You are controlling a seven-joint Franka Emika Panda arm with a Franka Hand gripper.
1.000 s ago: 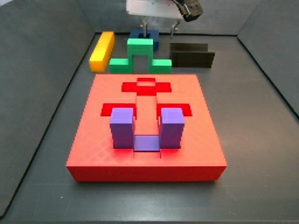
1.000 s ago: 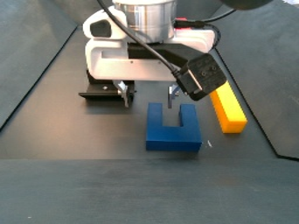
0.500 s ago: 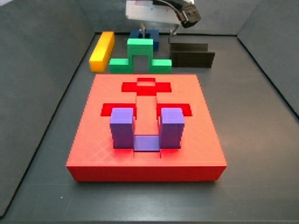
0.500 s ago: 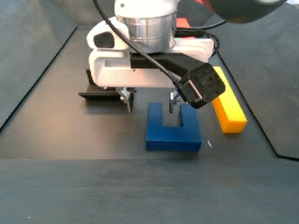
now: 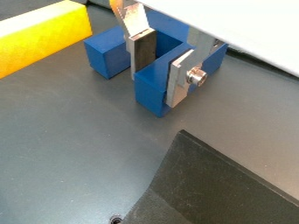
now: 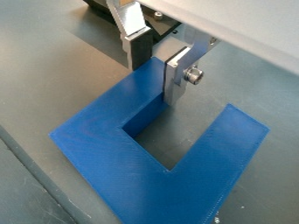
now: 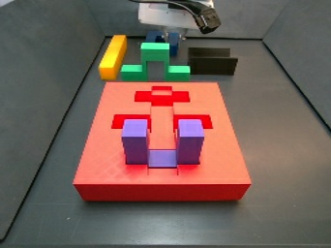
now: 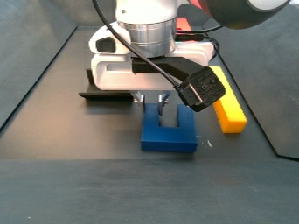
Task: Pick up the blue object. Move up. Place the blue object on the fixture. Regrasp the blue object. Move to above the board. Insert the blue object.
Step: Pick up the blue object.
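While the two silver fingers point(image 6: 177, 72) straddle one prong of the blue object point(image 6: 140, 149), the plates sit at its faces, though whether they press it cannot be told. That gripper point(image 8: 158, 101) hangs low over the dark floor, near the back wall. Beside it lie the yellow bar point(image 8: 229, 108) and the black fixture point(image 8: 107, 94). Well apart in a side view, the red board point(image 7: 162, 145) carries a purple block point(image 7: 163, 142).

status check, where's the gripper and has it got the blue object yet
Gripper down at the blue object, fingers straddling one prong; grip cannot be confirmed. Blue object on the floor beside the yellow block. Nothing in the way.
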